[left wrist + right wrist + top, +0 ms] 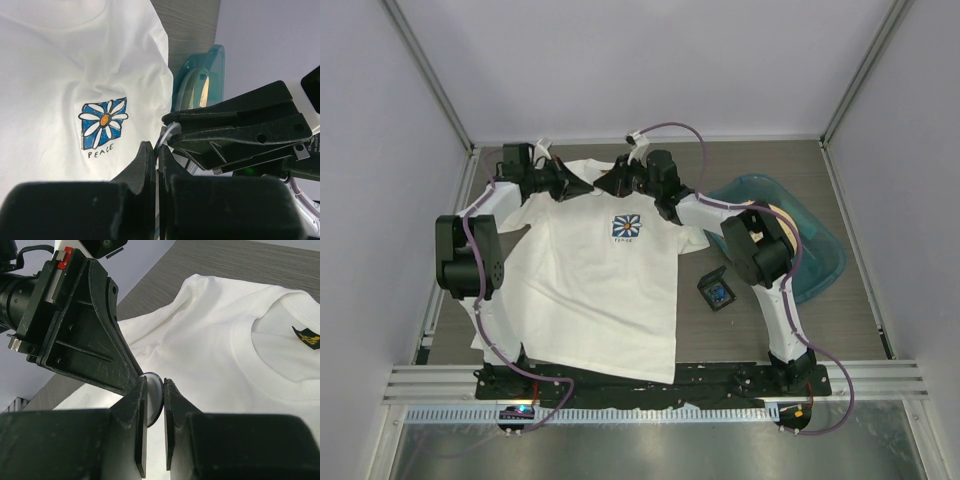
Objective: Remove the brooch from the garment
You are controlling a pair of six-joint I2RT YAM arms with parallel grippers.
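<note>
You had the white shirt (590, 290) lying flat on the table (760, 170), front side up, with its neck at the far end. Both of your arms reached over it, and their tips met just by the neck hole. Your right gripper (155, 381) was pinching the brooch (153, 396). The small round pin sat on its edge between the two fingers, and both fingers touched it. Your left gripper (155, 147) had its fingers pressed together, with only a thin white line showing between them. You could not tell if that line was cloth caught in the grip or just the shirt seen behind. The tip of the left gripper touched the brooch from the other side. You could not tell if the pin was stuck to the cloth or free of it. The blue and white flower print (627, 227) was on the chest, nearer to you than the grippers. The neck label (306, 336), with yellow on it, showed inside the collar. To the right of the shirt was a small black box (717, 291), and past it a blue-green tub (825, 250).
</note>
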